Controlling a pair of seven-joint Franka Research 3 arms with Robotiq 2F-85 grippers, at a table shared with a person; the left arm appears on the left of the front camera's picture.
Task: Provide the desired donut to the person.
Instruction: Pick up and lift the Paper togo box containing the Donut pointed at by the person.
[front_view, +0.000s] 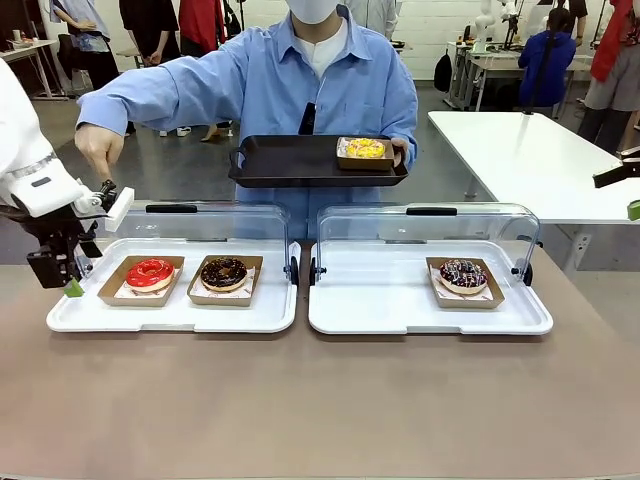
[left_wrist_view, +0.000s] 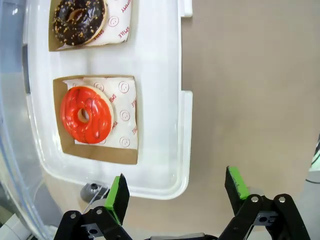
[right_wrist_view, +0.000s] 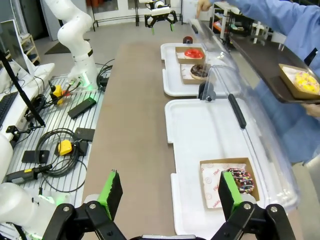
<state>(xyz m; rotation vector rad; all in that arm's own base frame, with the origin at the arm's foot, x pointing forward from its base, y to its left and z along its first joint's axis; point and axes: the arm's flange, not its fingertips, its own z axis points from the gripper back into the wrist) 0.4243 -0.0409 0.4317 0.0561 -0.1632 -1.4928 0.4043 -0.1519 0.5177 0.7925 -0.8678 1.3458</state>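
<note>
Hovering with jaws spread, the left gripper (left_wrist_view: 177, 187) sits just off the end of the white plastic tray (front_view: 170, 315), near the red-glazed ring donut (left_wrist_view: 86, 114) in brown card. The right wrist view adds the right gripper (right_wrist_view: 170, 192), also spread, and a sprinkled chocolate donut (right_wrist_view: 240, 181). Beyond clear raised lids (front_view: 215, 225), the person (front_view: 320, 90) holds a black tray (front_view: 290, 160) bearing a yellow-iced donut (front_view: 365, 148).

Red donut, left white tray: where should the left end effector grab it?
Probably its cardboard tray, not the glazed red donut: pinch the low wall facing the left end effector, from above. Clear lid and chocolate donut crowd two other sides.
</note>
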